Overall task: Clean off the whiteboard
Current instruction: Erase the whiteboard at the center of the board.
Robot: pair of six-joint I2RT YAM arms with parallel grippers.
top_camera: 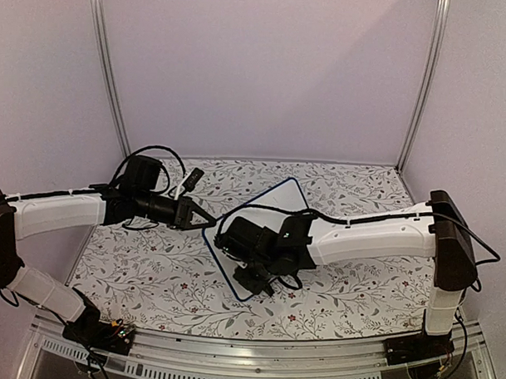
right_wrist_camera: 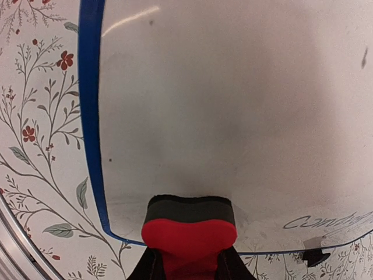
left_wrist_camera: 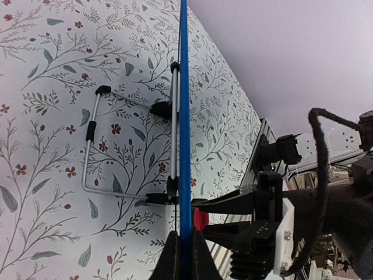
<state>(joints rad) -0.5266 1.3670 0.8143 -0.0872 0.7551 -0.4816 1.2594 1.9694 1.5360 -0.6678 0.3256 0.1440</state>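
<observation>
The whiteboard (top_camera: pixel 273 203) has a thin blue frame and stands tilted in the middle of the table. My left gripper (top_camera: pixel 209 222) is shut on its left edge. In the left wrist view the frame (left_wrist_camera: pixel 184 87) runs edge-on between my left gripper's (left_wrist_camera: pixel 184 248) closed jaws. My right gripper (top_camera: pixel 254 279) is shut on a small red block (right_wrist_camera: pixel 189 233). The block's dark felt face (right_wrist_camera: pixel 189 209) meets the whiteboard (right_wrist_camera: pixel 233 105) near a lower corner. The surface looks mostly wiped, with a small dark mark (right_wrist_camera: pixel 364 56) at the far edge. The red block (left_wrist_camera: pixel 201 219) shows beside the frame.
A floral cloth (top_camera: pixel 150 269) covers the table. The board's wire stand (left_wrist_camera: pixel 93 146) folds out behind it. A black foot (right_wrist_camera: pixel 315 256) sits under the board's lower edge. Purple walls and two metal posts (top_camera: pixel 107 68) close in the back. Cables loop over both arms.
</observation>
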